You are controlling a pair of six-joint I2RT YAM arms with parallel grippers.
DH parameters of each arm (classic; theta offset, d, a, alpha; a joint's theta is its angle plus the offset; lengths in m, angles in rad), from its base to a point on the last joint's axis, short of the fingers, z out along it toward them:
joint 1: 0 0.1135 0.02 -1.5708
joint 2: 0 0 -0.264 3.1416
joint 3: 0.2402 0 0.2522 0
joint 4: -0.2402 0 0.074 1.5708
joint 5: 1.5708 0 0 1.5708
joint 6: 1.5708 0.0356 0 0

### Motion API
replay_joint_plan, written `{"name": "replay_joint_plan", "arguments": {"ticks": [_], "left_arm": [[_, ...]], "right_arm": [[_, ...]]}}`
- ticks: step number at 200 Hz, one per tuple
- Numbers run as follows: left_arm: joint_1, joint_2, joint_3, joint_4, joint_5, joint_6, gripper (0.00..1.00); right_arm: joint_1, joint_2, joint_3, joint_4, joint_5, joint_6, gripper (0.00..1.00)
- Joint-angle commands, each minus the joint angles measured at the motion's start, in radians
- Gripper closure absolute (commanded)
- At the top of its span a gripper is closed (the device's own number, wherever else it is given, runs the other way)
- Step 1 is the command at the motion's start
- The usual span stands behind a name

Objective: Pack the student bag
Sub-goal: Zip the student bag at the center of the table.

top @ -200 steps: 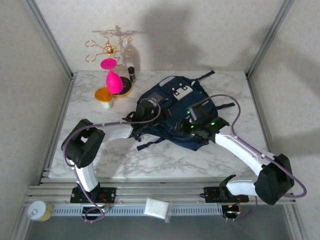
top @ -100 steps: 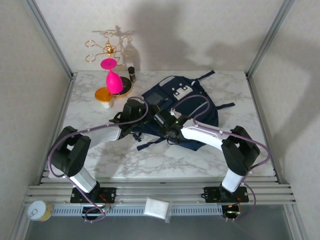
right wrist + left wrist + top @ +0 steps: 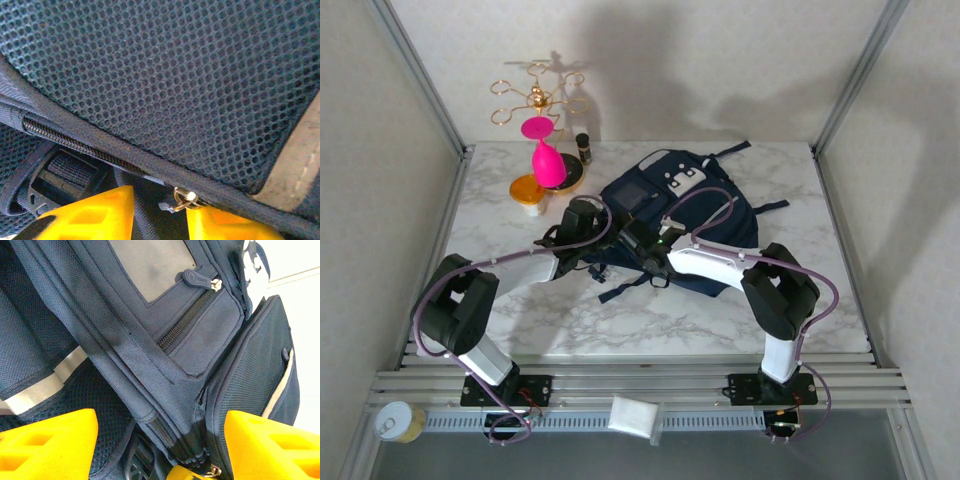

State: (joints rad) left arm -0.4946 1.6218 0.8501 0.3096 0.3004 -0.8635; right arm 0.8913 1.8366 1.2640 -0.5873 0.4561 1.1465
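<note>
The bag (image 3: 715,225) lay on the counter (image 3: 570,320), centre-back, with both arms at its near left edge. The right jaws were narrowly apart, a metal zip pull (image 3: 186,198) in the gap just ahead and nothing clamped. Its zip (image 3: 75,144) ran crosswise to them. The left jaws gaped wide over the bag's seams, empty. A rubber pull tab (image 3: 199,278) bore writing too small to read.

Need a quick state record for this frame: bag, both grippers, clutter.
bag: student bag lying on the marble table
left gripper: jaws wide open, straddling the bag's zippered edge
right gripper: jaws narrowly apart, metal zipper pull between them
clutter: pink glass, gold rack, far-left corner, apart from bag
</note>
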Motion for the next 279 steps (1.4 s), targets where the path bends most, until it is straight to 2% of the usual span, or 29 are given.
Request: {"name": "replay_joint_plan", "arguments": {"ticks": [1, 26, 54, 80, 112, 141, 178, 194, 234, 259, 279], "left_arm": [[0.008, -0.022, -0.014, 0.004, 0.015, 0.008, 0.32], [0.008, -0.013, -0.008, 0.01, 0.028, -0.002, 0.32], [0.008, -0.02, -0.015, 0.004, 0.028, -0.005, 0.32], [0.007, -0.023, -0.022, 0.006, 0.03, -0.014, 0.32], [-0.002, -0.031, -0.017, 0.011, 0.028, -0.04, 0.31], [-0.045, 0.005, 0.032, -0.036, 0.019, -0.153, 0.32], [-0.147, 0.039, 0.059, 0.096, -0.029, -0.309, 0.34], [-0.191, 0.087, 0.1, 0.101, -0.075, -0.358, 0.37], [-0.212, 0.187, 0.089, 0.223, -0.191, -0.471, 0.57], [-0.206, 0.247, 0.122, 0.301, -0.208, -0.457, 0.82], [-0.201, 0.26, 0.163, 0.224, -0.252, -0.419, 0.97]], "right_arm": [[-0.019, -0.01, 0.0, -0.006, 0.081, 0.027, 0.68], [-0.037, 0.024, -0.009, 0.055, 0.044, 0.006, 0.68], [-0.038, 0.022, 0.007, 0.038, 0.055, -0.026, 0.78], [-0.038, -0.059, -0.053, 0.073, 0.029, -0.052, 0.89], [-0.051, -0.166, -0.115, 0.115, -0.019, -0.122, 0.95], [-0.08, -0.258, -0.197, 0.192, -0.111, -0.227, 0.98], [-0.106, -0.361, -0.295, 0.271, -0.217, -0.324, 1.0], [-0.114, -0.387, -0.319, 0.303, -0.256, -0.359, 1.0], [-0.127, -0.417, -0.34, 0.292, -0.275, -0.382, 1.0], [-0.14, -0.431, -0.347, 0.234, -0.275, -0.391, 1.0], [-0.164, -0.466, -0.362, 0.165, -0.245, -0.375, 1.0]]}}
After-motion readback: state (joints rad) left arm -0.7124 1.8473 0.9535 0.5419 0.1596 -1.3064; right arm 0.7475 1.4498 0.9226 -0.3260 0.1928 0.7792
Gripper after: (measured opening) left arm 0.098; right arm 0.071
